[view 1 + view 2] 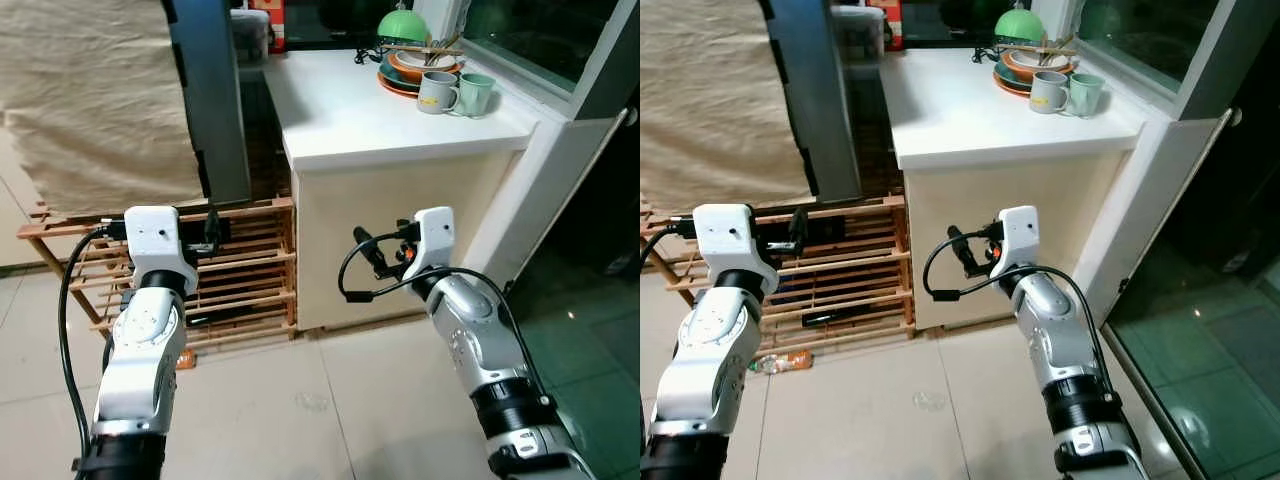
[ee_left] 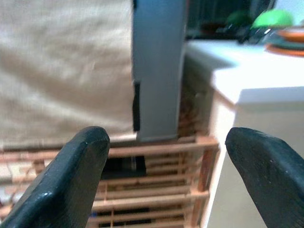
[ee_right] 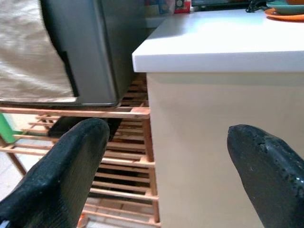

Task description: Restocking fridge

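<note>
While no label reads, both tools, left & right, gape wide nr fridge.

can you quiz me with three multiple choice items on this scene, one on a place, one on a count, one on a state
1. Where do the mugs stand?
A. on the white counter
B. on the wooden rack
C. on the floor

2. How many mugs stand by the stacked dishes?
A. one
B. two
C. four

3. What state is the left gripper in?
A. open and empty
B. shut on a mug
C. shut on a bottle

Answers:
1 A: the mugs sit on the white counter.
2 B: one grey, one green, beside the stacked dishes.
3 A: the left gripper has its fingers spread with nothing between.
</note>
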`<state>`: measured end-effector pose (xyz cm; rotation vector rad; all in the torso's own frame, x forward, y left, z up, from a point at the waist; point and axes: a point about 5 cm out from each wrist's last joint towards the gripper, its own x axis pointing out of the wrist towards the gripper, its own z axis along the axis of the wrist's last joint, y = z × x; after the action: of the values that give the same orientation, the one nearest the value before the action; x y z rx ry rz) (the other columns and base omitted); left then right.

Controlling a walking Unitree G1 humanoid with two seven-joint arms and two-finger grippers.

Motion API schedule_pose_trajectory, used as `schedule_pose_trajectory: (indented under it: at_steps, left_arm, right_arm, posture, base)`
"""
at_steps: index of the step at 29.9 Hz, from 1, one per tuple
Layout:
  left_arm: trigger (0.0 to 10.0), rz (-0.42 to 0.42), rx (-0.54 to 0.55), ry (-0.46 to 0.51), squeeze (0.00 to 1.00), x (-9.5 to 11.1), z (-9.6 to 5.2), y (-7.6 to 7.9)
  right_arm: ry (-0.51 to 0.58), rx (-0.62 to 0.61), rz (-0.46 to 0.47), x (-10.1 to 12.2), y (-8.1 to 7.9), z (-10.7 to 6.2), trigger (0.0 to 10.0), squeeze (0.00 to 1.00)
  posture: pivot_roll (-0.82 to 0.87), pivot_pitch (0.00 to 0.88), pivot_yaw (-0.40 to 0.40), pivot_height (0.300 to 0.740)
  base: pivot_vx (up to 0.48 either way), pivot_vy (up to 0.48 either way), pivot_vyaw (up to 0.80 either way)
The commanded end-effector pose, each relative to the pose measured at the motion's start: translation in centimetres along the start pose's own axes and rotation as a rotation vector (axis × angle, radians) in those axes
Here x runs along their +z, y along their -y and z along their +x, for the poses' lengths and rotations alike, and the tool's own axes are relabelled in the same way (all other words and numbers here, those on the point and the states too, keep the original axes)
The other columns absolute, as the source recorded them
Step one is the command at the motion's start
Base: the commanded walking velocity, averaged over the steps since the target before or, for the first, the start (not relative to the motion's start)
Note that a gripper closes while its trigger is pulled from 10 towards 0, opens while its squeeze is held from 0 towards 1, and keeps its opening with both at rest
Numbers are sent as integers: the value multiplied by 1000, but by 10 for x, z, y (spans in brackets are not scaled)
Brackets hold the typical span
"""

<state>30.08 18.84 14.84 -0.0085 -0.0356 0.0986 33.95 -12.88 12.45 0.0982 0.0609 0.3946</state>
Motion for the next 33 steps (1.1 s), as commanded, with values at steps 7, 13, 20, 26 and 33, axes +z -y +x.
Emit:
schedule_pose_trajectory:
  at_steps: [7, 13, 20, 26, 33]
  left_arm:
    - [10000, -43, 73, -89, 0, -13, 1, -19]
    - [10000, -12, 60, -100, 0, -16, 4, -20]
    - [10000, 68, 52, -116, 0, -26, 1, -37]
    - [10000, 128, 37, -114, 0, -28, 1, -38]
    - [10000, 107, -25, -81, 0, -25, 1, -29]
  right_arm:
    - [2, -10, -6, -1, -3, 3, 10000, 0]
    - [6, -63, 15, -3, 3, 2, 10000, 0]
    - [8, -156, 14, -7, 18, -3, 10000, 0]
    - [7, -163, -25, -12, 19, -8, 10000, 0]
    - [10, -161, -17, -15, 16, -8, 10000, 0]
  posture:
    - [-133, 0, 27, 740]
    - [-139, 0, 38, 740]
    - [-144, 0, 46, 740]
    - [-146, 0, 52, 740]
    - [-139, 0, 55, 740]
  base:
    - [0, 480, -80]
    - [0, 480, -732]
    - [0, 480, -735]
    - [0, 160, -222]
    - [0, 206, 0]
